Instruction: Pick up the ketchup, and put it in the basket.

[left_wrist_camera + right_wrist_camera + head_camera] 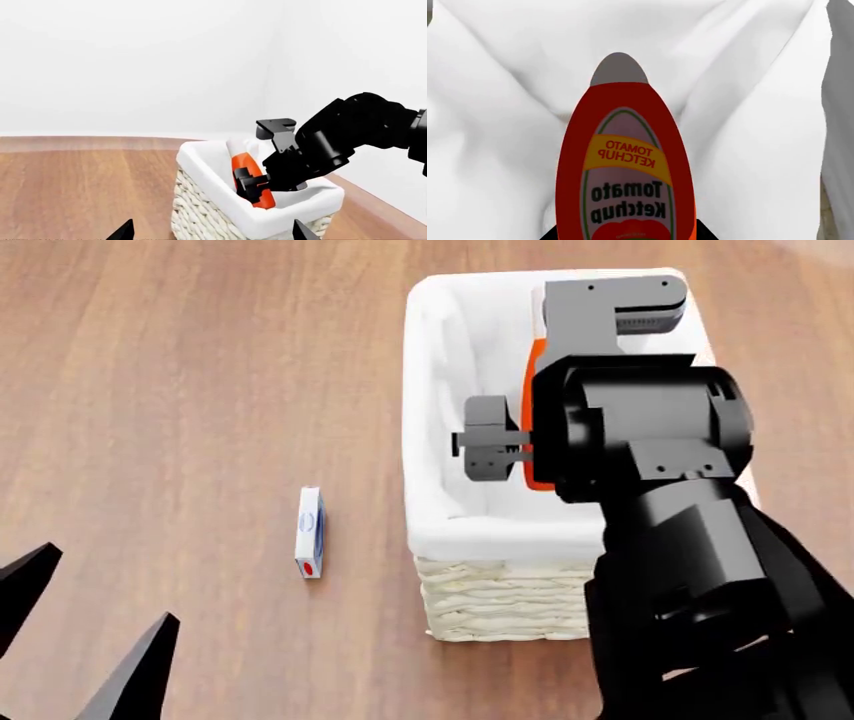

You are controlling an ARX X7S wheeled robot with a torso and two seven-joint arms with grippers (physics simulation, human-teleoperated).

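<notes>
1. Our right gripper (257,186) reaches down into the basket (441,530), its fingers clamped on the ketchup (625,170).
2. We see the right arm (667,540) extending forward from the near right, its wrist bent down over the basket's white liner.
3. We see the ketchup inside the basket, tilted, cap pointing toward the far end, label facing the right wrist camera.
4. Our left gripper (80,640) sits low at the near left over the wooden floor (160,360), its two dark fingertips spread apart, holding nothing.
5. We note a small white box (310,532) lying on the floor left of the basket.
</notes>
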